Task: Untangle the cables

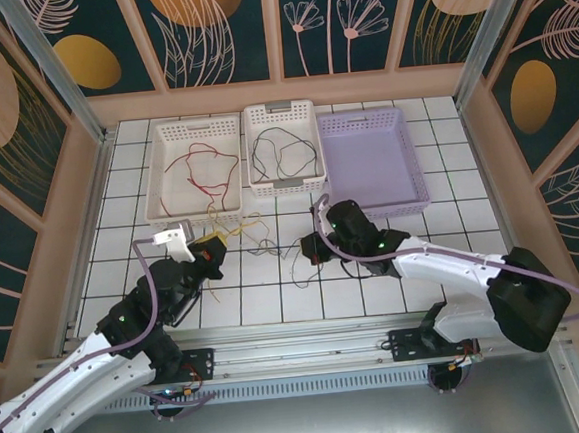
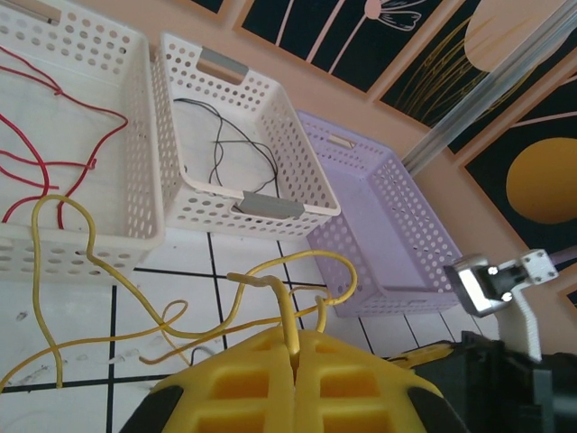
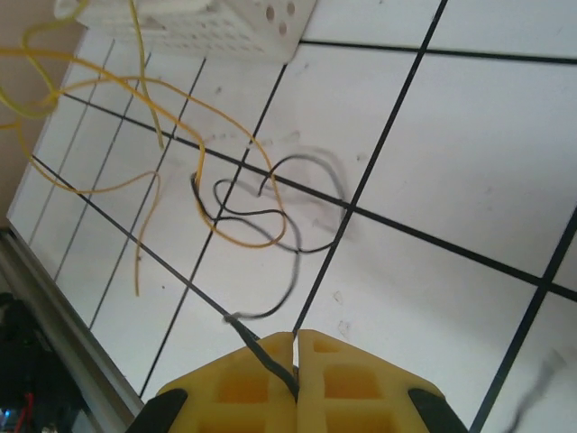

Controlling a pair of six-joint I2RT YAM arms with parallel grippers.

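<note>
A white tiled table [image 1: 266,299] sits within patterned walls. The left gripper [image 2: 290,343] is clenched on a yellow cable [image 2: 287,314], which loops ahead of it. The right gripper [image 3: 296,347] pinches a black cable [image 3: 269,356] (crossed by yellow just ahead). Beyond both grippers, red cables [image 1: 207,153] lie in the left white basket [image 1: 197,125], and a second black cable [image 1: 282,152] lies in the middle basket [image 1: 279,112].

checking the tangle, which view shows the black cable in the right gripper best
Right wrist: the black cable leaves the shut right gripper and loops across the yellow cable on the tiles. Top external gives it as a faint thread beside that gripper. Left wrist looks at the yellow cable instead.
</note>
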